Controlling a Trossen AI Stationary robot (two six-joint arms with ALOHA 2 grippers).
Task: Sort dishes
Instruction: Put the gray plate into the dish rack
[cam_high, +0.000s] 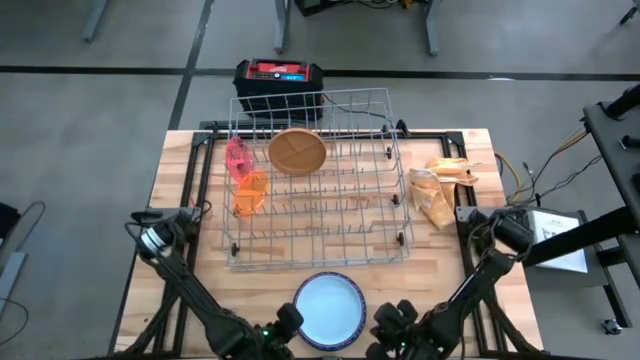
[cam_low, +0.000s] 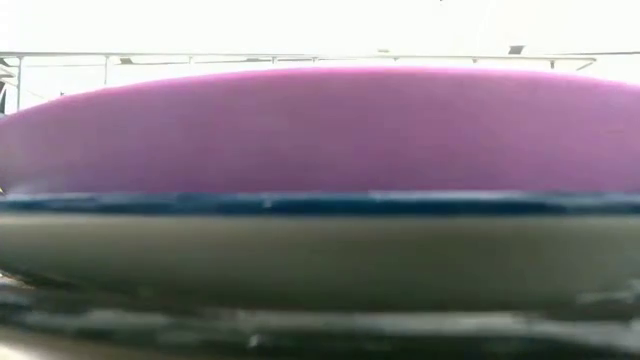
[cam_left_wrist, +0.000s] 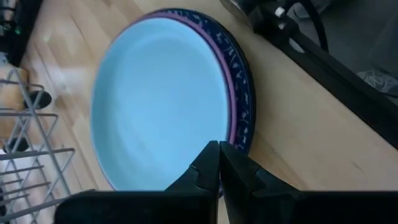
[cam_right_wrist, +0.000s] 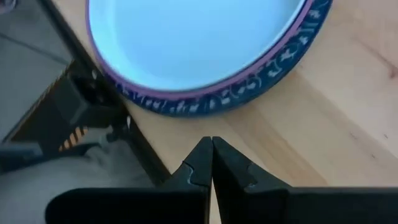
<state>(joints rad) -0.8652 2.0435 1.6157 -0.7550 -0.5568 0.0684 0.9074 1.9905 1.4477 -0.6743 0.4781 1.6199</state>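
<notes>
Flanking plate stack (cam_high: 329, 309) at table edge (cam_high: 180, 345) | left end effector (cam_left_wrist: 219, 149), right end effector (cam_right_wrist: 211, 144) pinched closed, empty.

A lab: wooden workbench (cam_high: 180, 200) on grey floor (cam_high: 80, 110), loose cables (cam_high: 545, 170).

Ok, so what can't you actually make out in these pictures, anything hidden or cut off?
- Plate stack: the high view shows only the light blue top plate; the count below is hidden. Wrist views show purple and blue speckled rims.
- Low view: the purple plate fills the picture, hiding the table and rack behind it.
- Crumpled tan item right of the rack: too small to identify.
- Left pincer and right pincer: shut, holding nothing; cut off in the high view.
</notes>
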